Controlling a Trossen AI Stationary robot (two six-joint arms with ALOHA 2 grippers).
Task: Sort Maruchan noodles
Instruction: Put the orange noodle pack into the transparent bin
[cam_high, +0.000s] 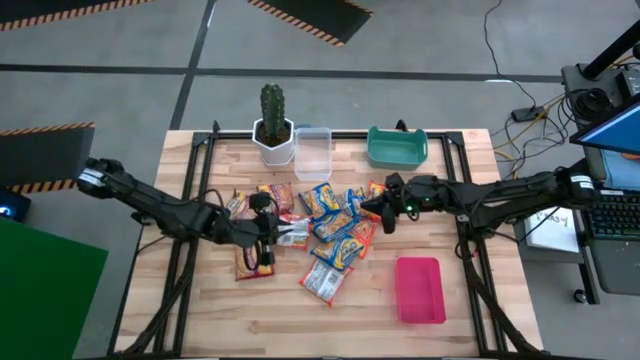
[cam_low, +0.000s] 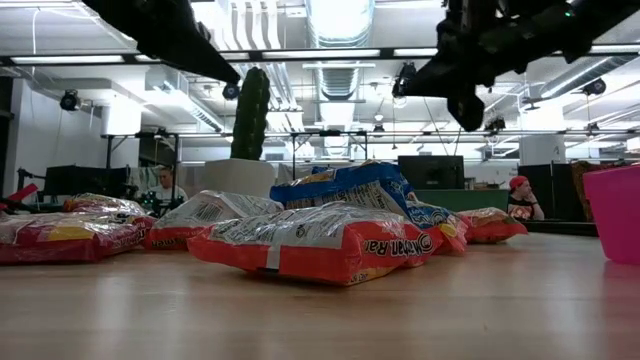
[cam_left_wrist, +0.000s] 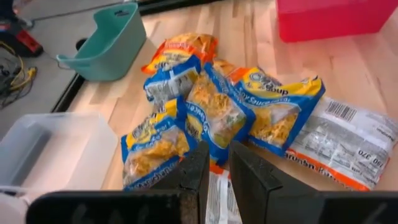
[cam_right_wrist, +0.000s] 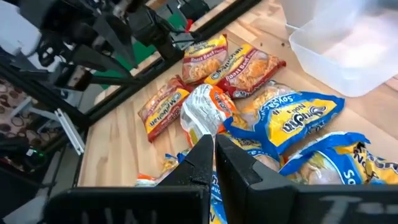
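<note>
Your left gripper (cam_high: 272, 232) hovers nearly shut and empty above a white-and-orange packet (cam_left_wrist: 219, 199) at the pile's left side. Your right gripper (cam_high: 384, 212) hangs clenched and empty above the pile's right side. The Maruchan noodles (cam_high: 325, 225) lie heaped mid-table, crinkly, glossy, flat rectangles, between the back-edge teal bin (cam_high: 397, 147) and the front-right pink tray (cam_high: 419, 290).

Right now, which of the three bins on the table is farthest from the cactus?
The pink bin, alone near the front right corner; the clear bin and teal bin sit in the back row beside the cactus.
</note>
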